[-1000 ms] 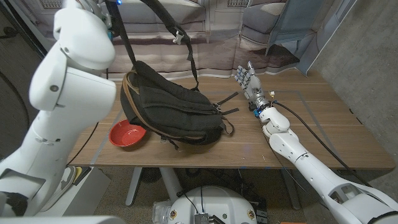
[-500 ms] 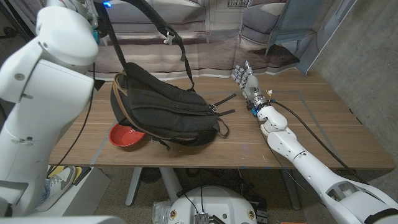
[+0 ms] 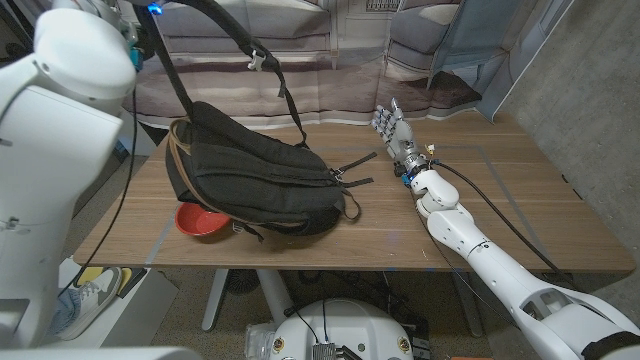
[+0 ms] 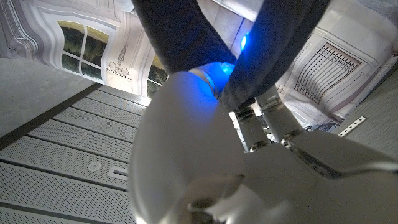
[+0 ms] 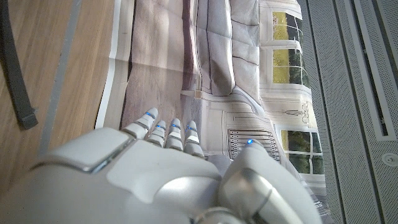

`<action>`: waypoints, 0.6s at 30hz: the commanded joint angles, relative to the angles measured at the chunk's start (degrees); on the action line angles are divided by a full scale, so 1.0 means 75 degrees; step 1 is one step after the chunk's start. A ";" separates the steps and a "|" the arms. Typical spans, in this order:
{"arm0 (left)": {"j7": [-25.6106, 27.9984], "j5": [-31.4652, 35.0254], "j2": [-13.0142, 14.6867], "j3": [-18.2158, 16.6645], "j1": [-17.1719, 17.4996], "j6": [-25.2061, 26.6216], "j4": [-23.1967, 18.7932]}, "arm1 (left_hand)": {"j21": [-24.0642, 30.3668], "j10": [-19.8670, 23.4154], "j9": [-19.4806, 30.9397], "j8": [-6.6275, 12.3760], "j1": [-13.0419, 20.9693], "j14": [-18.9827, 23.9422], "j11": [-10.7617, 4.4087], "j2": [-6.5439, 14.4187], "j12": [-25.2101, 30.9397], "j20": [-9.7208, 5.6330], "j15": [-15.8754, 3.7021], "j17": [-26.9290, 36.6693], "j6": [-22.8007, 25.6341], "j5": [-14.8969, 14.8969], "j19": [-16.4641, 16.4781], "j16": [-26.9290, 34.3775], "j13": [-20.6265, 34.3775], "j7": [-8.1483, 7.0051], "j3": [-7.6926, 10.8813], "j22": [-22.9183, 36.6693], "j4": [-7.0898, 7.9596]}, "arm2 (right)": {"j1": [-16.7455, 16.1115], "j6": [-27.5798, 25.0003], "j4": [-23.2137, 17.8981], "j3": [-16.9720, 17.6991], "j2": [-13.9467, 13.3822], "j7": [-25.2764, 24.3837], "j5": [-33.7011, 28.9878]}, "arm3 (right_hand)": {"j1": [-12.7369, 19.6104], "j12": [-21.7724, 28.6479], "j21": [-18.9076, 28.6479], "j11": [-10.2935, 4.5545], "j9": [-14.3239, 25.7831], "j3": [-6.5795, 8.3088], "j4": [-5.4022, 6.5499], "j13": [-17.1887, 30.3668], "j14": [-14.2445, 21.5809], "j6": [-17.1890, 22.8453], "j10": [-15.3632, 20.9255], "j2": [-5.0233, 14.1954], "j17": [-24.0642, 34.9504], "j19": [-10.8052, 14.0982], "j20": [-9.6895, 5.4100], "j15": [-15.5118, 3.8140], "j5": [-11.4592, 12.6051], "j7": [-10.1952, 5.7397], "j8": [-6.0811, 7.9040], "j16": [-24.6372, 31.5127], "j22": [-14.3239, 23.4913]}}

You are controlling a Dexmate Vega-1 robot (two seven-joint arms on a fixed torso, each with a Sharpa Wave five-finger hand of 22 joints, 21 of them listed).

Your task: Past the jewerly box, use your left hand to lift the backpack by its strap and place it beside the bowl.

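Black backpack (image 3: 262, 185) hangs low from its strap (image 3: 215, 10), held by the left hand (image 4: 249, 118), and it overlaps the red bowl (image 3: 200, 221). Better to lift higher and set it clear beside the bowl. The right hand (image 3: 397, 130) waits, released.

lab or studio | printed room-interior backdrop (image 3: 300, 60) behind wooden table (image 3: 500, 200) | cable (image 3: 490, 205)

1 backpack (image 3: 262, 180), 1 bowl (image 3: 200, 221)
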 commanded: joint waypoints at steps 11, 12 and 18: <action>0.0537 -0.1212 0.0179 -0.1292 0.0452 0.0368 -0.0070 | 0.0091 0.0039 0.0021 -0.0050 0.0001 0.0390 -0.0026 0.0089 -0.0053 -0.0916 -0.0501 0.0055 0.0019 -0.0034 -0.0065 0.0003 0.0054 -0.0027 0.0023 0.0034 -0.0004 | 0.0271 0.0105 0.0272 -0.0098 0.0191 0.0093 -0.0088 | 0.0014 -0.0032 0.0010 0.0008 0.0023 -0.0032 0.0006 0.0036 0.0039 0.0065 0.0074 0.0070 0.0018 0.0037 -0.0030 -0.0015 -0.0042 -0.0010 -0.0033 0.0001 0.0024; 0.0552 -0.1234 0.0152 -0.1370 0.0505 0.0345 -0.0070 | 0.0094 0.0033 0.0020 -0.0052 0.0000 0.0388 -0.0027 0.0089 -0.0056 -0.0913 -0.0498 0.0057 0.0020 -0.0035 -0.0065 0.0003 0.0058 -0.0033 0.0021 0.0034 -0.0003 | 0.0291 0.0081 0.0290 -0.0100 0.0207 0.0080 -0.0080 | 0.0014 -0.0033 0.0010 0.0004 0.0023 -0.0032 0.0006 0.0036 0.0039 0.0066 0.0069 0.0070 0.0018 0.0038 -0.0031 -0.0013 -0.0042 -0.0006 -0.0033 0.0001 0.0024; 0.0638 -0.1387 0.0088 -0.1593 0.0650 0.0289 -0.0004 | 0.0105 0.0036 0.0018 -0.0068 -0.0001 0.0384 -0.0026 0.0093 -0.0074 -0.0911 -0.0510 0.0042 0.0022 -0.0037 -0.0074 -0.0014 0.0058 -0.0025 0.0022 0.0034 -0.0003 | 0.0347 0.0062 0.0368 -0.0109 0.0225 0.0090 -0.0094 | 0.0015 -0.0036 0.0010 0.0010 0.0023 -0.0034 0.0006 0.0037 0.0036 0.0064 0.0063 0.0073 0.0018 0.0036 -0.0032 -0.0010 -0.0043 -0.0008 -0.0034 -0.0001 0.0025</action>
